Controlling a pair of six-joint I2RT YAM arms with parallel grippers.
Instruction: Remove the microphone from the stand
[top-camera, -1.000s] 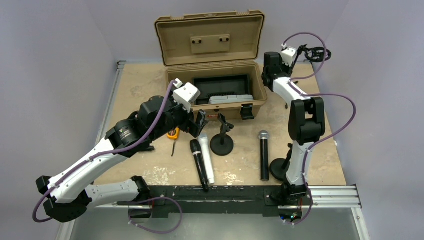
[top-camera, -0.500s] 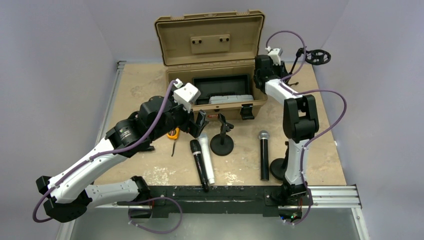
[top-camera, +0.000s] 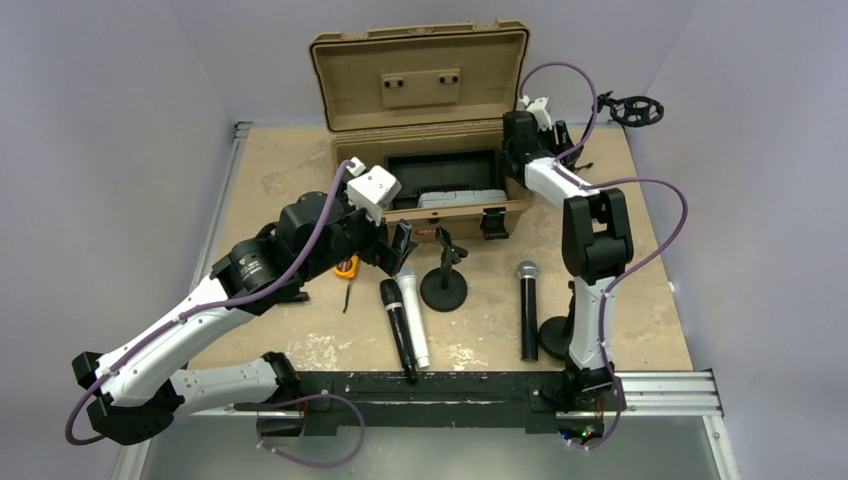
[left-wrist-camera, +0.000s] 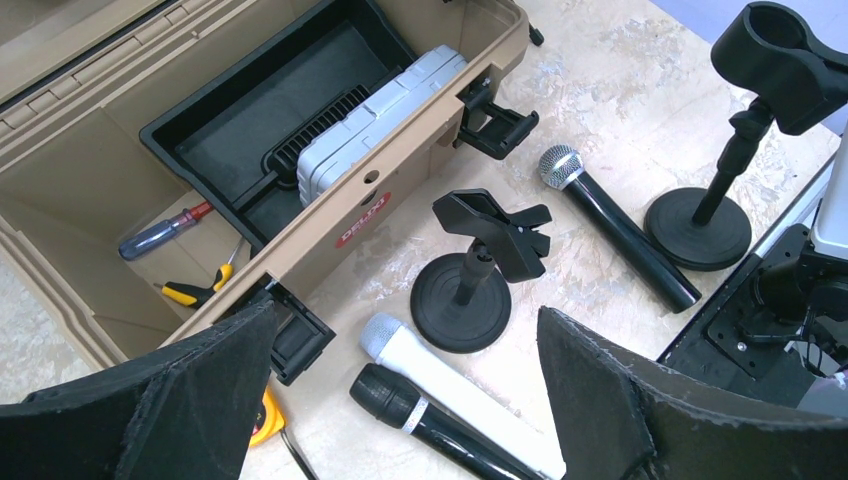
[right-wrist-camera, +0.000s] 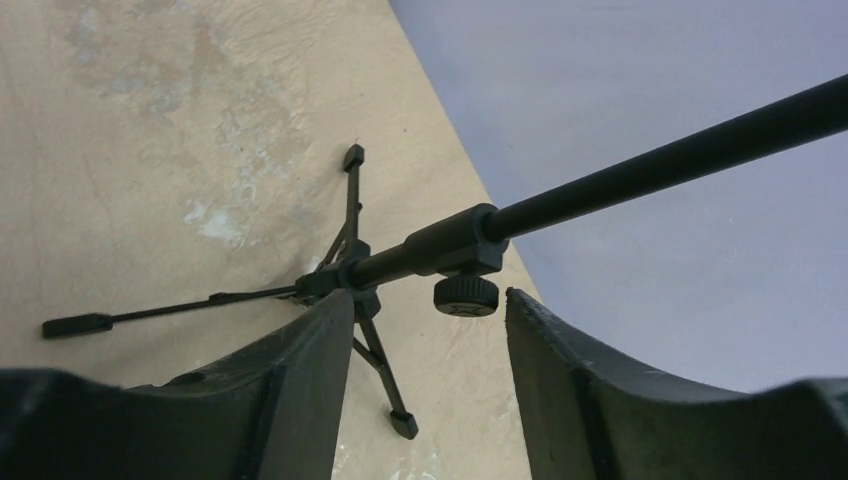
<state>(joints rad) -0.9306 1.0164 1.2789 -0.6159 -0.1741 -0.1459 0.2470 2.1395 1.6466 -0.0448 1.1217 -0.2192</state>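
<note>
Plainly no microphone sits in a stand at this moment: the silver-headed microphone (top-camera: 527, 310) lies flat on the table (top-camera: 290, 160) near the right arm's base, and the white microphone (top-camera: 414, 320) and black microphone (top-camera: 399, 332) lie side by side, touching or nearly so, just left of the small stand (top-camera: 444, 288), whose clip is empty. So the removal looks done, or else none of these is the one meant; I cannot tell which. The left gripper (left-wrist-camera: 405, 320) hangs over the heads of the white and black pair with its fingers wide apart and nothing between them, a fair spot for watching or for reaching down. The right gripper (right-wrist-camera: 430, 380) is far off by the tripod stand (right-wrist-camera: 450, 245) at the back right corner, its fingers apart on either side of the pole near the knob, not touching it as far as I can see. A round-based stand (left-wrist-camera: 700, 225) with an empty clip stands beside the silver-headed microphone, and the open case (top-camera: 430, 70) behind hems in the middle of the table
</note>
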